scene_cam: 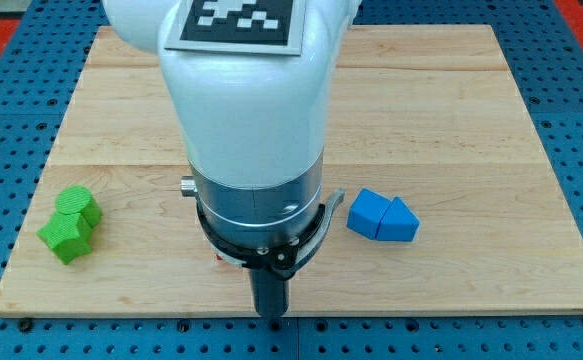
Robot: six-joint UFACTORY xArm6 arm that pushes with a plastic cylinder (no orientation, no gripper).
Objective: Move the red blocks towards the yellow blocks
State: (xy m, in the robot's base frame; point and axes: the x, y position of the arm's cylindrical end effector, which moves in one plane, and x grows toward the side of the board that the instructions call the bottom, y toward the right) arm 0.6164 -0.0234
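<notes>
My white arm (246, 110) fills the middle of the view and hides the board beneath it. The dark rod hangs from it, and my tip (271, 313) is at the board's bottom edge, near the view's bottom centre. No yellow block shows. Only a thin red sliver (219, 257) shows at the arm's lower left rim, just left of the rod; its shape cannot be made out. Any other red or yellow blocks are hidden behind the arm.
Two green blocks (71, 223) lie touching at the board's left. A blue block pair (382, 216), one cube-like and one wedge-like, lies right of the arm. The wooden board (471, 120) sits on a blue perforated table.
</notes>
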